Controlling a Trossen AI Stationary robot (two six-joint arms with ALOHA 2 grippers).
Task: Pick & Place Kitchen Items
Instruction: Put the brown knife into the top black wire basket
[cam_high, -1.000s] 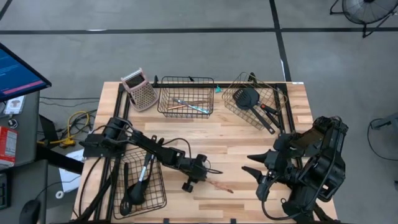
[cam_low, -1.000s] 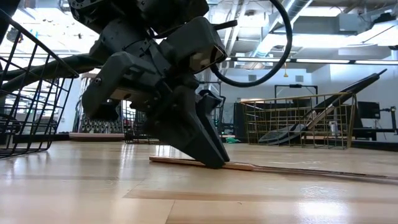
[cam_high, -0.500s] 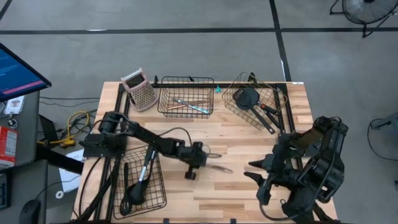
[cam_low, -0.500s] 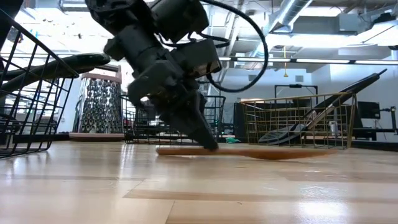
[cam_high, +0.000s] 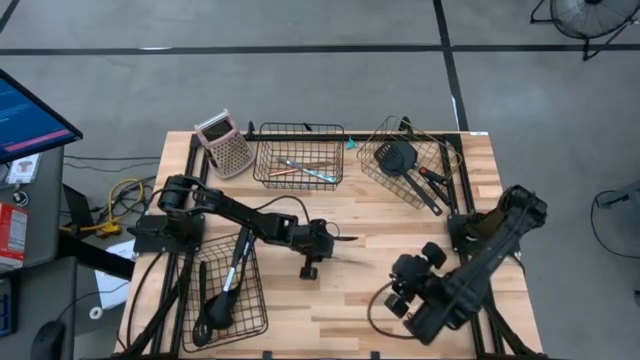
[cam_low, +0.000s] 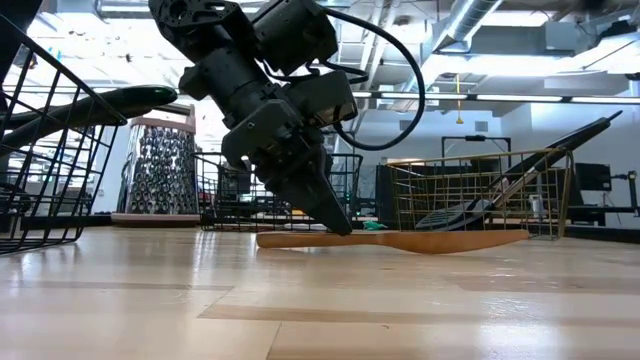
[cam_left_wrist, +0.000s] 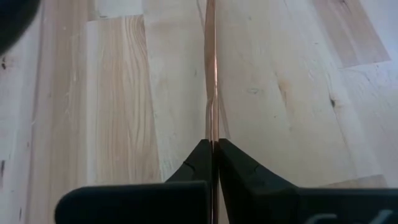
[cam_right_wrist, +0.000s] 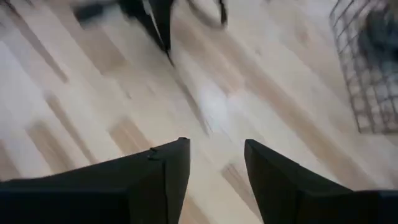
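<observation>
Most of the sorting appears done: utensils are already held in three wire baskets, a black one (cam_high: 225, 295) at the counter's (cam_high: 390, 330) front left corner with black utensils (cam_high: 228, 285), a black one (cam_high: 298, 155) at the middle of the back edge, and a gold one (cam_high: 412, 165) at the back right corner with a black spatula (cam_high: 400, 160). One item is left in hand. A wooden spatula (cam_low: 400, 241), thin, flat and pale brown, is clamped by the left gripper (cam_low: 335, 222) near the counter's middle, level and just above the surface. The right gripper (cam_right_wrist: 214, 171) is held over the front right area, its fingers parted and empty.
</observation>
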